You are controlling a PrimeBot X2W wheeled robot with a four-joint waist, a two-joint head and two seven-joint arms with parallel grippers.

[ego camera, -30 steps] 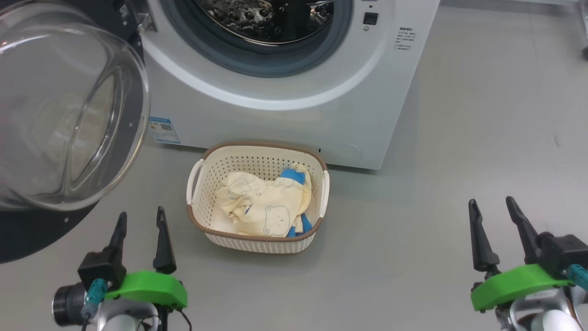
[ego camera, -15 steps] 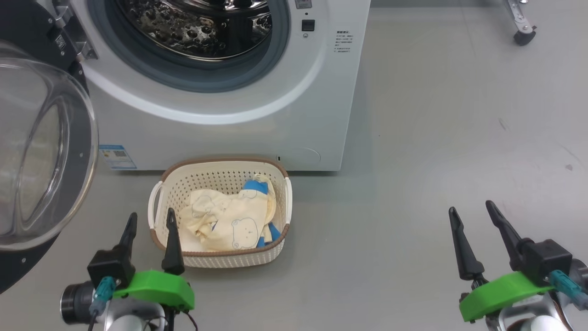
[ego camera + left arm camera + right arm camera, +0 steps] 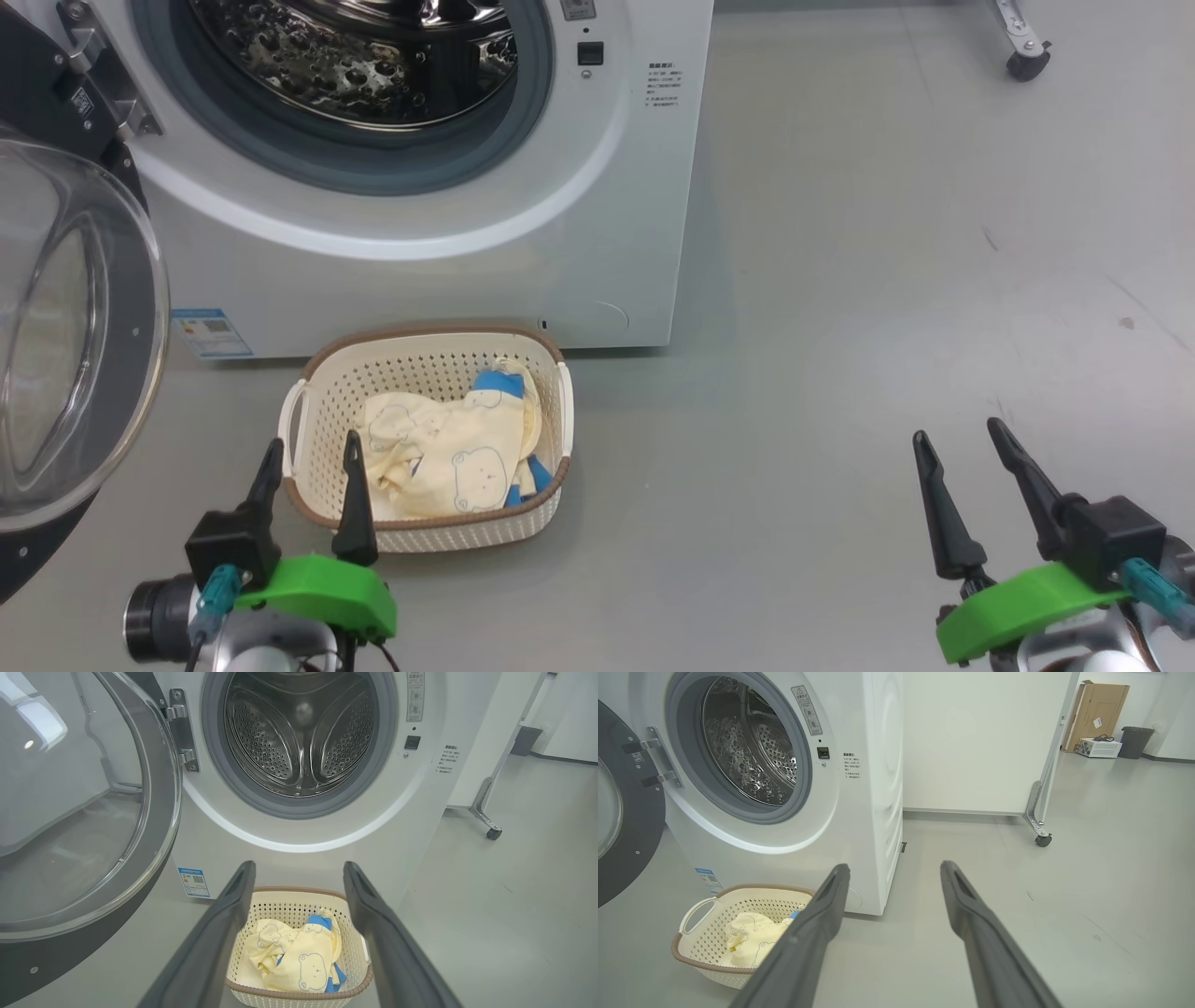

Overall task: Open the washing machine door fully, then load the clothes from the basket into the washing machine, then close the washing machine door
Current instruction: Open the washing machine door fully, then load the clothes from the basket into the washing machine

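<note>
Nearest, the left gripper [image 3: 312, 443] sits low at the left, its two dark fingers spread wide with nothing between them; in the head view one fingertip overlaps the near left corner of the basket [image 3: 425, 333]. The right gripper [image 3: 958, 431] is well apart to the right over bare grey floor [image 3: 840, 373], likewise wide and empty. The cream basket stands on the floor just before the washing machine [image 3: 420, 280], with the pale yellow, blue-trimmed clothes [image 3: 448, 457] heaped inside it. Beyond, the washing machine door [image 3: 65, 308] stands swung open to the left, baring the steel drum [image 3: 355, 56]. A blue label [image 3: 211, 333] marks the machine's lower left corner.
</note>
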